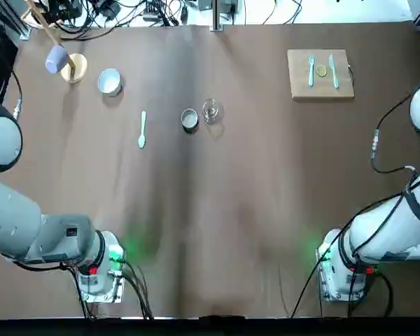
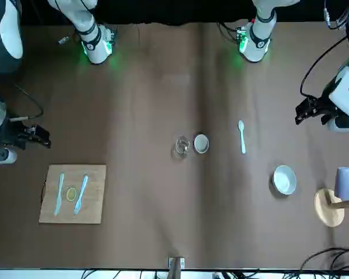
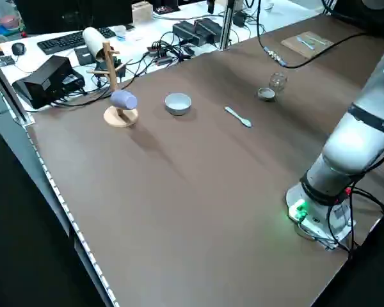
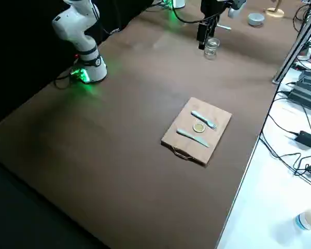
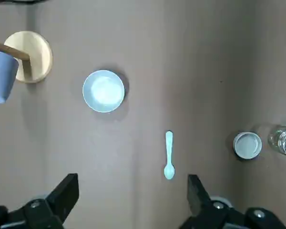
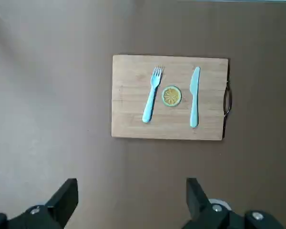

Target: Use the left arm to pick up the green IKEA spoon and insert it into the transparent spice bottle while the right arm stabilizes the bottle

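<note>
The green IKEA spoon (image 1: 141,130) lies flat on the brown table left of centre, its bowl toward the robot. The transparent spice bottle (image 1: 211,110) stands upright near the table's middle, right beside a small metal tin (image 1: 189,120). My left gripper (image 5: 132,195) hangs open high above the table's left side and holds nothing; below it lie the spoon (image 5: 168,155) and the bottle (image 5: 283,140). Over the right side my right gripper (image 6: 131,198) is also open and empty, high above a wooden board (image 6: 128,119).
A white bowl (image 1: 109,81) and a wooden mug stand (image 1: 75,68) with a lilac cup (image 1: 56,59) sit at the far left. The wooden board (image 1: 297,77) at the far right carries a blue fork, a blue knife and a lemon slice. Cables run along the far edge.
</note>
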